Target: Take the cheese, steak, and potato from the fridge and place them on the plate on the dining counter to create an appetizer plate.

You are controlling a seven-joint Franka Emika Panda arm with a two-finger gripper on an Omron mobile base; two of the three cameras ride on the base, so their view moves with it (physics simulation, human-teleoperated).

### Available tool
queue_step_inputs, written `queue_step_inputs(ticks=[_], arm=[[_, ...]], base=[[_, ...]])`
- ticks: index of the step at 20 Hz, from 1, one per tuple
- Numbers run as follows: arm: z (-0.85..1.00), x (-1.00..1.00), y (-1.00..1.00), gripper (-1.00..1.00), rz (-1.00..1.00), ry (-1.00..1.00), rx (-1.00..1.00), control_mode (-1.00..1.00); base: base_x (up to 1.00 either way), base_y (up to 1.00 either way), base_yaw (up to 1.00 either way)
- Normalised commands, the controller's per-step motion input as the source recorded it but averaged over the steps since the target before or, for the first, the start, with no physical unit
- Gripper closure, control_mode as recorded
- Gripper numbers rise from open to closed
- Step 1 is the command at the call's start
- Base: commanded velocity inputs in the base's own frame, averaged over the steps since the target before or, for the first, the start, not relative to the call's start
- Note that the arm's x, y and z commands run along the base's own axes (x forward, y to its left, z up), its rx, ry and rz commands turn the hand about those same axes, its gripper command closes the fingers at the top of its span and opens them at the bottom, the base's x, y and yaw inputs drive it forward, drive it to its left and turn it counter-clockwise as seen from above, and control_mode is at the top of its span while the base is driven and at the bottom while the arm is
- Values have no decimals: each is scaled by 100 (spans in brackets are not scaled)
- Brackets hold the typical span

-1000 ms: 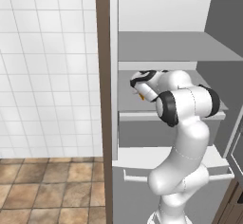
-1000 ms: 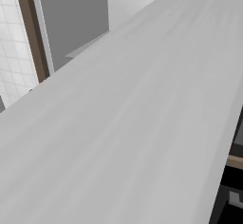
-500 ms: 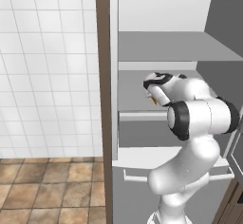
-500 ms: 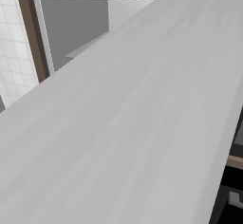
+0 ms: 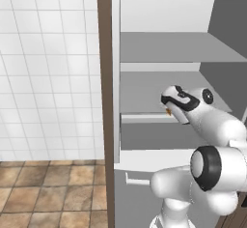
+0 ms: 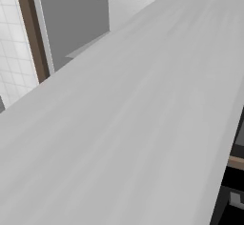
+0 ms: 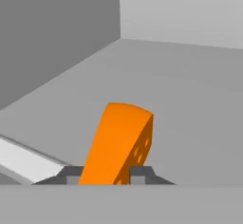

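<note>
The cheese (image 7: 119, 142) is cut off at its lower end by the gripper (image 7: 108, 174). From the left base, the white hand hides all but a sliver of it.

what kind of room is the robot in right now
Most likely a kitchen, rendered. A tall light grey fridge stands open with pale shelves, beside a white tiled wall and a brown tile floor. The gripper holds an orange cheese wedge.

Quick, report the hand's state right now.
Hand: closed on the cheese, the orange wedge sitting between its two fingertips, inside the fridge.
</note>
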Motion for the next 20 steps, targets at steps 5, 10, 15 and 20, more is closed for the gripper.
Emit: queue_step_inputs(ticks=[5, 10, 15, 20], arm=[[27, -69, -15, 100, 6, 0, 0, -100], [43, -67, -11, 100, 7, 0, 0, -100], [56, -63, -1, 100, 6, 0, -1, -100], [49, -64, 0, 100, 6, 0, -2, -100]], base=[[0, 0, 0], [0, 0, 0], [0, 0, 0], [0, 0, 0]])
